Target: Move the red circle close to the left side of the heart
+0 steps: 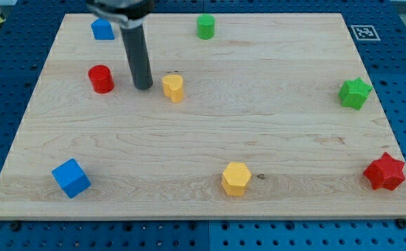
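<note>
Tip [143, 86] is set between red circle [101, 79] and yellow heart [173, 88], touching neither, apparently mid-reposition, since a push toward the heart's left needs contact from the circle's far side.

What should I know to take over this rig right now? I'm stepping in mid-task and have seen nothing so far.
My tip rests on the wooden board, between the red circle block on the view's left and the yellow heart block on the view's right, touching neither.
Done: the circle is left of the heart, but a gap remains.
Left: get my tip round to the circle's left side, then push it rightward close to the heart.
</note>
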You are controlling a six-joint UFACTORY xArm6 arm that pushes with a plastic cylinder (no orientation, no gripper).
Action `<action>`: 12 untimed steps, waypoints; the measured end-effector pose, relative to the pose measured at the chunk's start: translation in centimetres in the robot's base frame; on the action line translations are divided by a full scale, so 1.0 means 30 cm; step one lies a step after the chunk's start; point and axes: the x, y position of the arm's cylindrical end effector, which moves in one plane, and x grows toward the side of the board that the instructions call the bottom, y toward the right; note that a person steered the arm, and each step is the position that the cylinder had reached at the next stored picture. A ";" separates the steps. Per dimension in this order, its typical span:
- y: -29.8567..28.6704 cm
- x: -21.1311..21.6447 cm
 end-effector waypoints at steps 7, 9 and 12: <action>-0.551 -0.135; -0.145 -0.102; -0.285 0.105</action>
